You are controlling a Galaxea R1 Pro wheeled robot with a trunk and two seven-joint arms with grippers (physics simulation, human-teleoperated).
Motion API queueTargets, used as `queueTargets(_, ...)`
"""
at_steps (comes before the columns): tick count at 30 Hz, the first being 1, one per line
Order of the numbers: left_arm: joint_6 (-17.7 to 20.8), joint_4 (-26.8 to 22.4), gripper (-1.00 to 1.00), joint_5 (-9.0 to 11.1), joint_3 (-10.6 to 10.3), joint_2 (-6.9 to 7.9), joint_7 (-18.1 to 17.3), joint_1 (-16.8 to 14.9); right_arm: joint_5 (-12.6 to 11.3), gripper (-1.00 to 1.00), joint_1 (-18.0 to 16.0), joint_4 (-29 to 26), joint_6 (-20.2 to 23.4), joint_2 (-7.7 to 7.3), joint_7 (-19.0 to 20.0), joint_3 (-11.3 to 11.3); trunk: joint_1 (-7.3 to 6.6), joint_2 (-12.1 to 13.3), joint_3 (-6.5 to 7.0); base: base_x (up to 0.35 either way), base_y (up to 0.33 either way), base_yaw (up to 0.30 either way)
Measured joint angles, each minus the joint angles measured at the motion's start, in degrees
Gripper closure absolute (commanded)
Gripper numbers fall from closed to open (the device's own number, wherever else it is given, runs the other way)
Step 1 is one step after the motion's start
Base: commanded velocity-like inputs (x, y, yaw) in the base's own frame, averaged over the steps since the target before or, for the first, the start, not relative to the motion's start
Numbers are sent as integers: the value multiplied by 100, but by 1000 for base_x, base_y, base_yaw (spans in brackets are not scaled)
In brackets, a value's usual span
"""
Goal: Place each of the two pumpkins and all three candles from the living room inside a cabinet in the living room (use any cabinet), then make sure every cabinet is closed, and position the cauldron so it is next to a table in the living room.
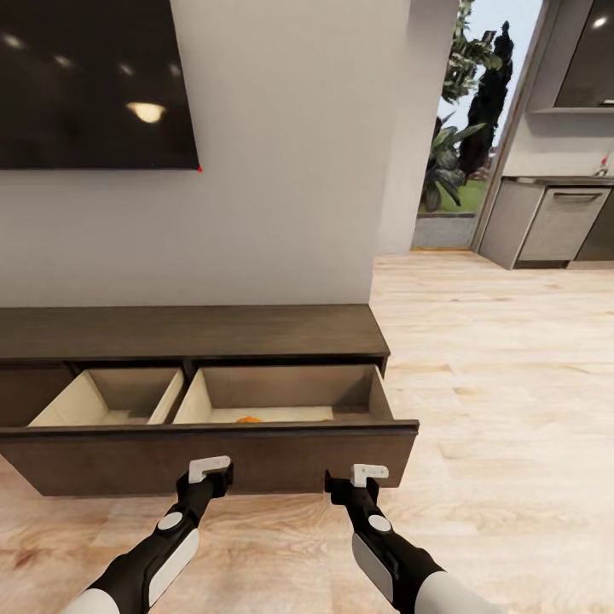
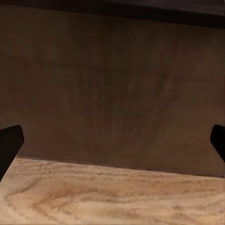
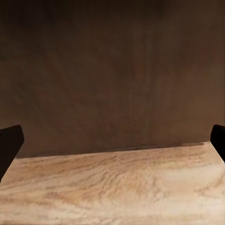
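Reaching forward side by side, the left claw (image 1: 210, 468) and right claw (image 1: 368, 473), both spread wide, meet the open cabinet (image 1: 213, 460) drawer's front.

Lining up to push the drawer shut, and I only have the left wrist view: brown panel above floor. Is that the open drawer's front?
Observer: Yes. In the head view the cabinet drawer stands pulled out, left gripper close before its front.
Operator: Anything inside?
Observer: A sliver of orange, probably a pumpkin, shows in the right compartment.
Operator: Where's the other arm?
Observer: The right gripper sits open before the same front, nearer its right end.
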Motion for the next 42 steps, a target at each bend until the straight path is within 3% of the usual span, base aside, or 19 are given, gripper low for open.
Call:
queueTargets(25, -5, 2, -100, 4, -5, 0, 2, 1, 0, -100, 0, -3, 0, 0, 6, 0, 1, 0, 0, 132, 0, 0)
queueTargets(42, -2, 5, -100, -4, -2, 0, 6, 2, 0, -100, 0, -3, 0, 0, 1, 0, -1, 0, 0, 236, 0, 0)
